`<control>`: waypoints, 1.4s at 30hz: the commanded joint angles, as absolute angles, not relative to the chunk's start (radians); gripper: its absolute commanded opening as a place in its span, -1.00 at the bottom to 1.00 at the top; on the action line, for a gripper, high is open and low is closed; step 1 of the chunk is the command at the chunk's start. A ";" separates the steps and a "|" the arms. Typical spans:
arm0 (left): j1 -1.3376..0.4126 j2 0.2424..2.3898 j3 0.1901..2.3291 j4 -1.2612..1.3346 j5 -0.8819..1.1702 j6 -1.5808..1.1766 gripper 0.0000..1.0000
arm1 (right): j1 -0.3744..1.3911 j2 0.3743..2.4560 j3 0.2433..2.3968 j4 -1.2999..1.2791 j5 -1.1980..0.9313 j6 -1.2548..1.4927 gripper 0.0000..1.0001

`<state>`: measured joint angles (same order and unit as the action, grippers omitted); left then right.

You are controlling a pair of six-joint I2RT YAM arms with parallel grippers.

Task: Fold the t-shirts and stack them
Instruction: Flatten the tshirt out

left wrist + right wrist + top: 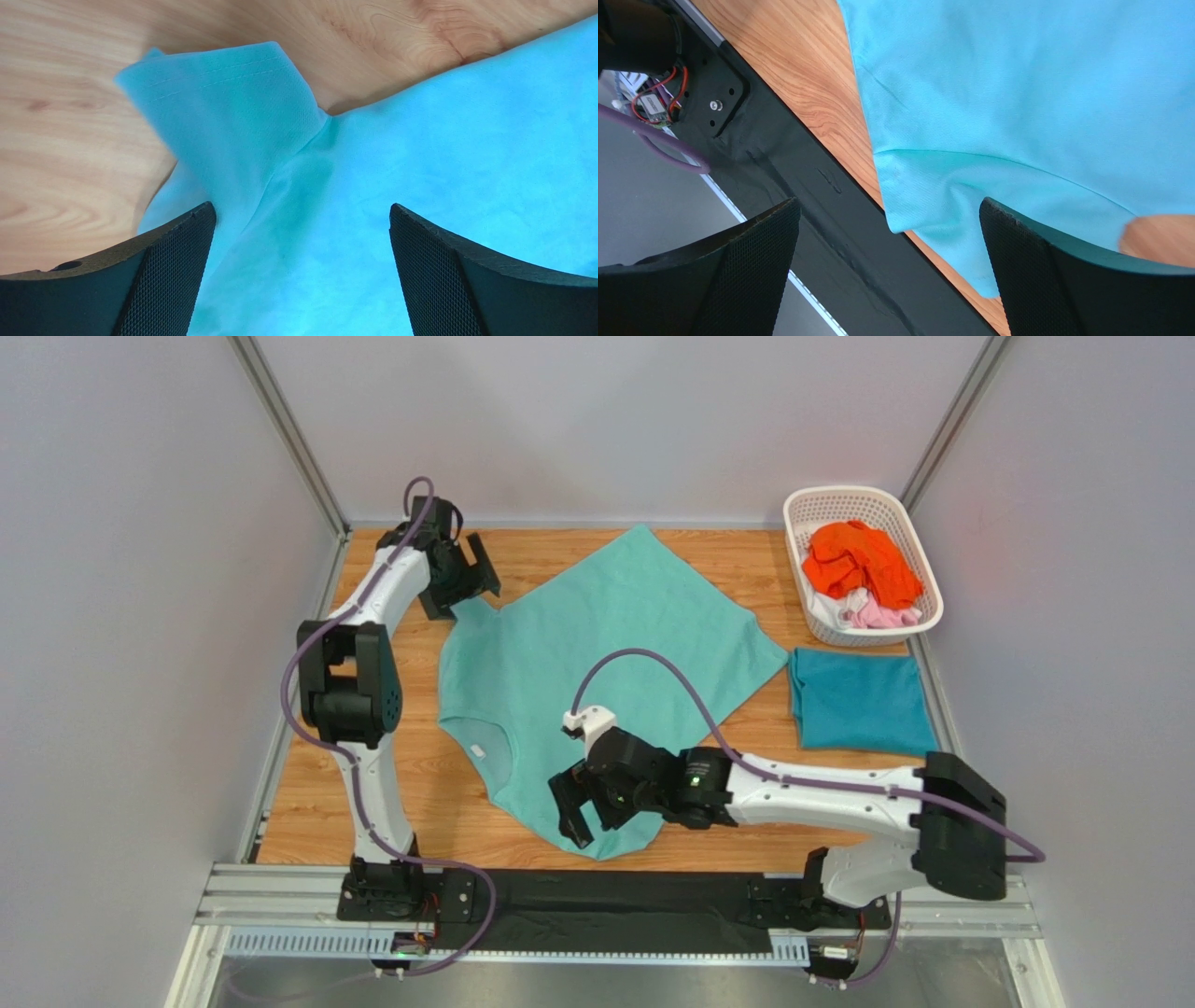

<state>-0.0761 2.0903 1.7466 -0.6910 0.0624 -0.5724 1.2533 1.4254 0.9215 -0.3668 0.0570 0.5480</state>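
Note:
A mint green t-shirt (603,665) lies spread at an angle on the wooden table. My left gripper (474,577) is open above its far left sleeve (231,105), nothing between the jaws. My right gripper (578,809) is open over the shirt's near sleeve (948,196) at the table's front edge, holding nothing. A darker teal t-shirt (859,700) lies folded at the right. Orange (856,557), pink (884,613) and white tees sit crumpled in the basket.
A white plastic lattice basket (807,511) stands at the back right corner. A black mat (808,210) and metal rail run along the table's near edge. Grey walls close in on both sides.

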 commanded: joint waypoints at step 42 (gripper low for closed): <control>-0.290 1.624 0.939 -0.568 -0.136 -0.710 0.99 | 1.249 1.330 0.873 -0.644 0.015 0.522 -0.83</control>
<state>-0.2916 1.6043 0.9230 -0.5846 -0.1005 -0.7158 1.2495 1.3876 0.7933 -0.5484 0.0525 0.5446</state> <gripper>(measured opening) 0.995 0.088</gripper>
